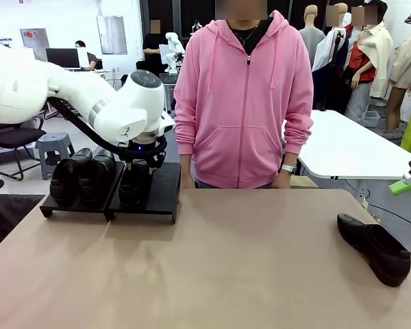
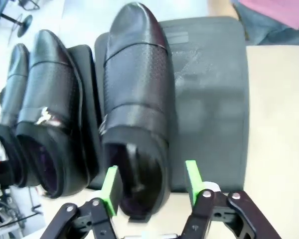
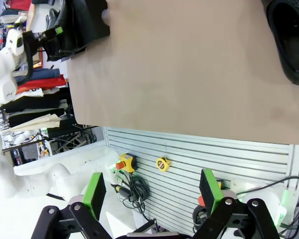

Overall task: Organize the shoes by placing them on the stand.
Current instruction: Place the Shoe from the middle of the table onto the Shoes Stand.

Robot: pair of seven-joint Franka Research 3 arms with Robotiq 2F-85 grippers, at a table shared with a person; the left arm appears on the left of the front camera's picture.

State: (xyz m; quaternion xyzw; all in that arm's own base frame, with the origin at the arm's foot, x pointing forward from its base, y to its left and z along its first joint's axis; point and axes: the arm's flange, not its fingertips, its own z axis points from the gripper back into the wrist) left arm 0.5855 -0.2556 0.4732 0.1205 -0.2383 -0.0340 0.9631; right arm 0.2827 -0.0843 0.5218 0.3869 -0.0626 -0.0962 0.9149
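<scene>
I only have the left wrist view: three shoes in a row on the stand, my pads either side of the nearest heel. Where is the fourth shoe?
Observer: The fourth shoe lies on the table at the robot's right, away from the stand.
Operator: Is the right gripper on it?
Observer: No. The right gripper is open, off the table's edge, holding nothing.
Operator: Anyone close to the stand?
Observer: A person in a pink hoodie stands at the far edge, just beside it, hands down.
</scene>
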